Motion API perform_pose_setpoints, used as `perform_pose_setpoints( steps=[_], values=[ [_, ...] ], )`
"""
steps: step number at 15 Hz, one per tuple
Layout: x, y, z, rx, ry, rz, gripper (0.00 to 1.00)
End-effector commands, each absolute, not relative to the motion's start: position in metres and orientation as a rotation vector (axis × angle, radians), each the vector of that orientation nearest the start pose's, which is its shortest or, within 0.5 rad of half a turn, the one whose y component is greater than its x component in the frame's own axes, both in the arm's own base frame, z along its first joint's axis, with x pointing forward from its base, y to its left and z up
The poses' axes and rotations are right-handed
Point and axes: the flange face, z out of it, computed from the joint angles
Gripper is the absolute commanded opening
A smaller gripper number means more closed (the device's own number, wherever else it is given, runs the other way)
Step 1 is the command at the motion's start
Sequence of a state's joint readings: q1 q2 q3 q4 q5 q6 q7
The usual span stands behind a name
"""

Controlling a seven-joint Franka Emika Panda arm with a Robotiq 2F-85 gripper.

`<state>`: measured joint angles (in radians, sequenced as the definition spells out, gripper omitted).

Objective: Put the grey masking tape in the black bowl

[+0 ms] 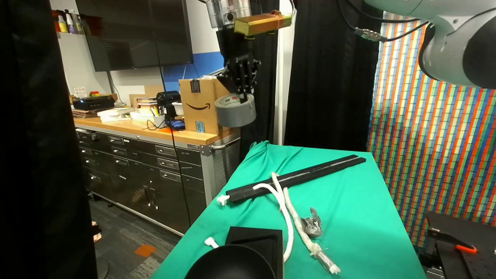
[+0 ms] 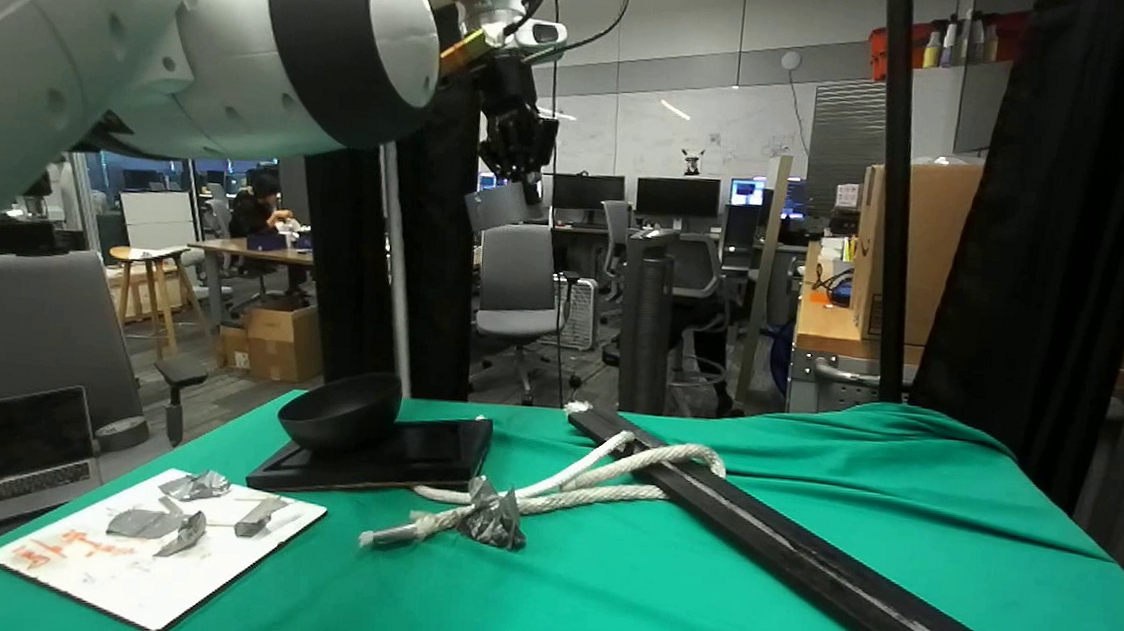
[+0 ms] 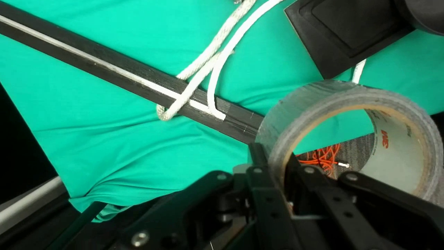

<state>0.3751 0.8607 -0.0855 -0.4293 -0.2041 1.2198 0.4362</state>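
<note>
The grey masking tape [image 1: 237, 116] is a roll held in the air above the far left part of the green table, in an exterior view. In the wrist view the tape [image 3: 347, 93] fills the right side, with its open ring facing the camera. My gripper [image 3: 274, 156] is shut on the wall of the roll, one finger outside and one inside the ring. The gripper also shows high up in both exterior views [image 1: 243, 97] [image 2: 530, 188]. The black bowl [image 2: 342, 414] stands on a black square tray [image 2: 441, 451]. Only part of the bowl shows in the wrist view [image 3: 428, 15].
A long black stick [image 1: 298, 178] lies across the green table with white rope [image 2: 599, 484] over it. Crumpled grey tape [image 1: 312, 224] lies by the rope. A white square board [image 2: 161, 565] holds several tape scraps. A workbench with a cardboard box [image 1: 197, 108] stands beyond the table.
</note>
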Motion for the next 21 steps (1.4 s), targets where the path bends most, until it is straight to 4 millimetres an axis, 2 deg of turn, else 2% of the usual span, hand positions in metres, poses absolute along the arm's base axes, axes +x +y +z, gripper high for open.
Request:
perform_pose_setpoints(
  steps=[1, 6, 11, 16, 21],
  values=[
    [0.676, 0.252, 0.562, -3.44, 0.228, -0.174, 0.07],
    [0.651, 0.314, 0.549, -3.421, 0.144, -0.132, 0.07],
    [0.63, 0.368, 0.534, -3.26, 0.037, -0.007, 0.07],
    [0.62, 0.401, 0.524, -3.139, 0.066, 0.055, 0.07],
    [0.624, 0.404, 0.505, -3.087, 0.106, 0.151, 0.07]
  ],
)
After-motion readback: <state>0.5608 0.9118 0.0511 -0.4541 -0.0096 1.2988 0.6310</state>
